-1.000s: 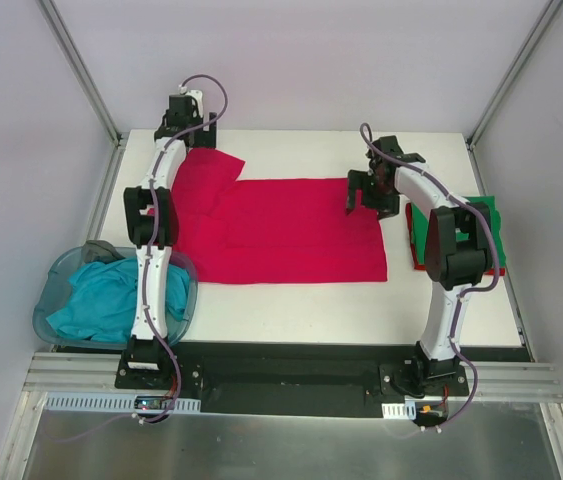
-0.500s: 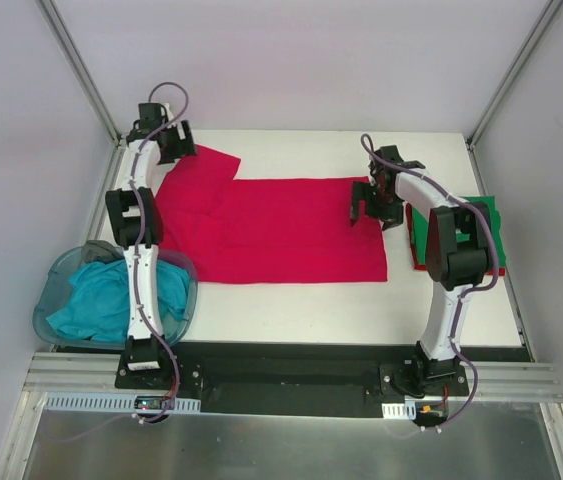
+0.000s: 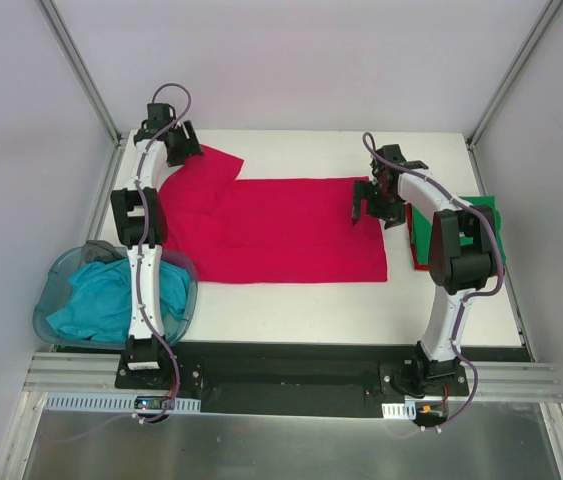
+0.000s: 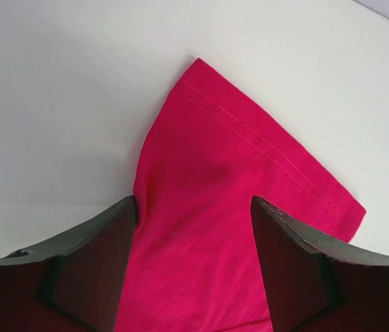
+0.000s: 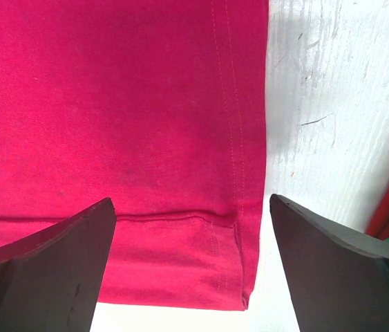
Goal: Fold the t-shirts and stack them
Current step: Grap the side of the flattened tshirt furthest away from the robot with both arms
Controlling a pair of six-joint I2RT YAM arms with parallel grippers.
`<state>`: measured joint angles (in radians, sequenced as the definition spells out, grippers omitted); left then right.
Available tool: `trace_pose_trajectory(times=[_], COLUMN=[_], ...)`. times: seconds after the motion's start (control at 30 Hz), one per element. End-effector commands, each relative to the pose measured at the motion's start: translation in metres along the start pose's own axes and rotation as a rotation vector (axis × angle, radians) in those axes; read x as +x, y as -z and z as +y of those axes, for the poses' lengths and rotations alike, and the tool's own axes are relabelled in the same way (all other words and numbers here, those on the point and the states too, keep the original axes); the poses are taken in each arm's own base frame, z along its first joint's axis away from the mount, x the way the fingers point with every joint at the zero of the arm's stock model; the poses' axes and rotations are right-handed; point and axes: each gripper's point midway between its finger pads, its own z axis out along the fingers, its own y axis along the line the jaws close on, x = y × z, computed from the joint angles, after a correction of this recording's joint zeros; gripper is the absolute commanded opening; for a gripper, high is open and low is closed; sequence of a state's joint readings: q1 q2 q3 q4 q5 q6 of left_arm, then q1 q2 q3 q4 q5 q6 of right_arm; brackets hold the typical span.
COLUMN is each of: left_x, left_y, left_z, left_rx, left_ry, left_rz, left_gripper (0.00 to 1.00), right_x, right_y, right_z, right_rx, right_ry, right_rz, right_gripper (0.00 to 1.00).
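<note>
The crimson t-shirt (image 3: 291,230) lies flat mid-table. At ten o'clock the left gripper (image 4: 193,204) straddles its sleeve (image 4: 249,138), jaws partly apart, with the cloth flat between them. At two o'clock the right gripper (image 5: 191,202) hangs wide open over the hem corner, holding nothing.

Top cam: high, behind arm bases (image 3: 144,362), looks down on whole table (image 3: 291,300). Wrist cams: close-up, facing down; each shares crimson shirt (image 3: 291,230) w/ top.

Left hand (image 4: 193,211) lower, narrower, astride the crimson sleeve (image 4: 249,159).
</note>
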<state>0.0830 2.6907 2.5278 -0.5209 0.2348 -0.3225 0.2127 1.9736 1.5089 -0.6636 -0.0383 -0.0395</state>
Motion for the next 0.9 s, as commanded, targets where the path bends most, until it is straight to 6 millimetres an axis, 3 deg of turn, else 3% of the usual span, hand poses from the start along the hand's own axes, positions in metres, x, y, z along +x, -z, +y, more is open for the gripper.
trace_pose_trajectory(times=[0.0, 0.1, 0.23, 0.3, 0.33, 0.5, 0.67, 0.87], left_x=[0.009, 0.009, 0.01, 0.01, 0.009, 0.011, 0.008, 0.002], left_y=[-0.004, -0.003, -0.002, -0.002, -0.002, -0.002, 0.01, 0.043], left_z=[-0.003, -0.004, -0.002, -0.003, -0.005, -0.006, -0.011, -0.043], left_rx=[0.022, 0.018, 0.009, 0.014, 0.018, 0.033, 0.047, 0.207], left_ry=[0.049, 0.04, 0.046, 0.044, 0.042, 0.03, -0.017, -0.047], left_rz=[0.038, 0.035, 0.037, 0.038, 0.035, 0.041, 0.028, -0.001], left_gripper=[0.62, 0.54, 0.34, 0.21, 0.02, 0.0, 0.0, 0.0], right_x=[-0.009, -0.008, -0.011, -0.014, -0.017, -0.026, -0.033, -0.06], right_y=[0.023, 0.024, 0.022, 0.02, 0.019, 0.019, 0.02, 0.015], right_z=[-0.002, -0.002, -0.003, -0.003, -0.003, -0.005, -0.01, -0.011], right_rx=[0.0, 0.0, 0.005, 0.008, 0.009, 0.017, 0.027, 0.055], right_ry=[0.014, 0.015, 0.015, 0.011, 0.009, 0.003, -0.01, -0.035], right_rz=[-0.05, -0.048, -0.051, -0.047, -0.05, -0.059, -0.069, -0.108], right_gripper=[0.96, 0.96, 0.96, 0.96, 0.96, 0.96, 0.96, 0.96])
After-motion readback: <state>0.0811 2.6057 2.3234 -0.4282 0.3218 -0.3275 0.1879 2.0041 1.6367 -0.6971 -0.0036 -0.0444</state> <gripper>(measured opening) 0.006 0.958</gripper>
